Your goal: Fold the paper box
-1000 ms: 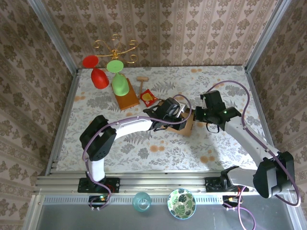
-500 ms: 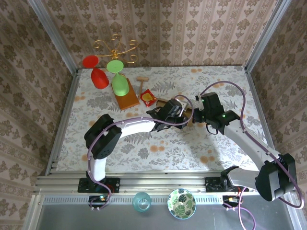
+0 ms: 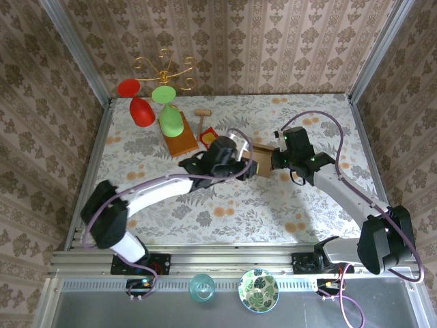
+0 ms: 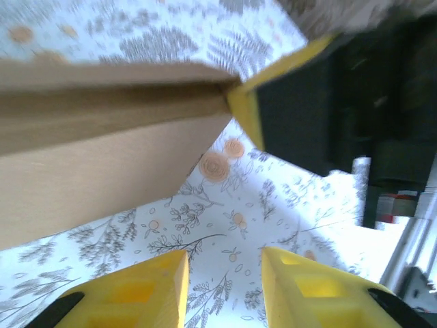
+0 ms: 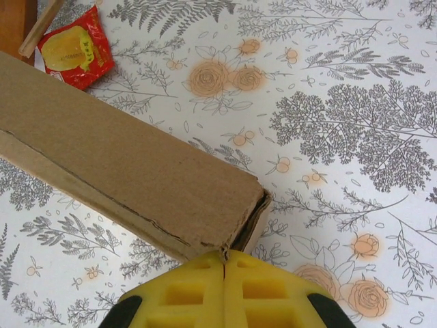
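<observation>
Right wrist: yellow right fingers [image 5: 188, 295] pressed together at the cardboard paper box's [image 5: 123, 164] corner; left fingers [image 4: 147, 290] narrowly parted.

One paper box [image 5: 130, 178], one packet [image 5: 68, 51], two glasses [image 3: 141, 111] [image 3: 171, 123] (red, green), one board [image 3: 183, 143].

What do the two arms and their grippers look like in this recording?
The left arm and right arm have white links, black joints and looping purple cables. The left gripper and right gripper carry blocky yellow fingers.
</observation>
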### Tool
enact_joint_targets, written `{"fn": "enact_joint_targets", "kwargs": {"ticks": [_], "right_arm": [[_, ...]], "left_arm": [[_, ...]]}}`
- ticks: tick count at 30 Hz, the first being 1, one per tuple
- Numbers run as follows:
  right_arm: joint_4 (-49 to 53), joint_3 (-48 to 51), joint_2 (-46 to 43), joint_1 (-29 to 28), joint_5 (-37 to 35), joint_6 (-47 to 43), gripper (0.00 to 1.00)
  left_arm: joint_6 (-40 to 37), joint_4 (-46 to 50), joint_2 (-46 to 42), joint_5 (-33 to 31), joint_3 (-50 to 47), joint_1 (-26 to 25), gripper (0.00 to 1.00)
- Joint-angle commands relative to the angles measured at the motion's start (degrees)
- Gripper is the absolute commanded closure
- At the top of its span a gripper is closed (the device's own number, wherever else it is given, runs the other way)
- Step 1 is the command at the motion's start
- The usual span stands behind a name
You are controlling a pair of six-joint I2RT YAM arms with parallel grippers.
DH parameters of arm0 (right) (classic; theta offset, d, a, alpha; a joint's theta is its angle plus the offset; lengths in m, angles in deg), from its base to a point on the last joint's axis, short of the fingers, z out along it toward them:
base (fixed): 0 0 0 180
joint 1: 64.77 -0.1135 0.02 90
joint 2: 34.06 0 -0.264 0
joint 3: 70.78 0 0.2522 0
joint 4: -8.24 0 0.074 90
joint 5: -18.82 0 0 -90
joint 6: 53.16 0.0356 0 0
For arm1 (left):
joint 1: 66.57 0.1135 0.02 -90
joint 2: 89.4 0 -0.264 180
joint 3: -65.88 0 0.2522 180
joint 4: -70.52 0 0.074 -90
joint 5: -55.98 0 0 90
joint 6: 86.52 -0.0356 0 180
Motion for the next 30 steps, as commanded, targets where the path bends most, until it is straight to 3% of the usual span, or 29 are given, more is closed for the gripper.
{"fn": "enact_joint_targets", "kwargs": {"ticks": [1, 7, 11, 19, 30], "right_arm": [[0.69, -0.56, 1.86, 0.39, -0.69, -0.61, 1.00], [0.94, -1.93, 2.91, 1.26, 0.76, -1.10, 1.00], [1.55, -3.24, 4.08, 2.06, 2.61, -1.55, 1.00], [3.13, -5.43, 6.35, 2.68, 5.39, -2.60, 1.00], [3.78, -5.48, 6.34, 3.31, 6.96, -2.37, 1.00]], "left_arm": [[-1.65, 8.23, -6.47, 1.65, 0.09, 5.82, 0.66], [-12.80, 24.51, -6.98, 8.42, 7.48, 20.79, 0.65], [-19.04, 27.89, -3.60, 13.73, 9.69, 25.39, 0.64], [-30.23, 29.32, 5.98, 12.60, 15.73, 25.31, 0.60], [-34.87, 27.37, 11.87, 10.66, 19.49, 23.59, 0.57]]}}
